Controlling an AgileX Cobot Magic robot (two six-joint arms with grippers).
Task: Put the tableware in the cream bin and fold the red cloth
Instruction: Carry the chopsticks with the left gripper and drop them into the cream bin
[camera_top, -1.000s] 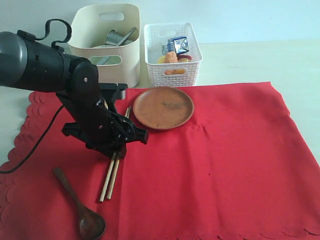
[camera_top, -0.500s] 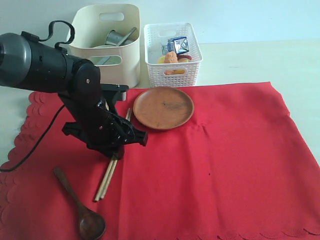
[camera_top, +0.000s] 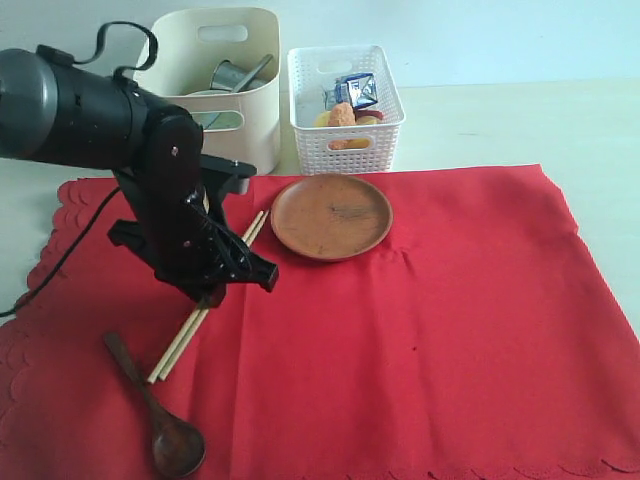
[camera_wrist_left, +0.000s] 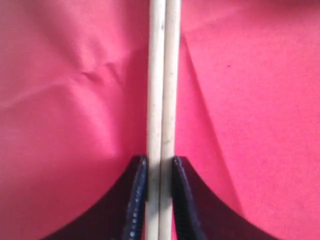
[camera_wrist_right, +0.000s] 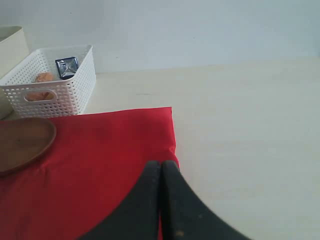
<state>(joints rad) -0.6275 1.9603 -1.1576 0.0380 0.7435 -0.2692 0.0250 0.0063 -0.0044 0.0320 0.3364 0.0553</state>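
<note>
The left tool (camera_top: 211, 297) has narrowed onto the pair of wooden chopsticks (camera_top: 180, 345), skewing them leftward on the red cloth (camera_top: 430, 330), ready, I'd say, for the cream bin (camera_top: 255, 125) behind; the right tool (camera_wrist_right: 161, 167) sits closed, empty.

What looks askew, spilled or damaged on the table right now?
Nothing spilled or broken. The large red scalloped cloth is puckered beside the round brown plate and around the pair of wooden chopsticks, which the left gripper pinches.

no legible text, label, brand or number; print on the carton (camera_top: 357, 90) too small to read
</note>
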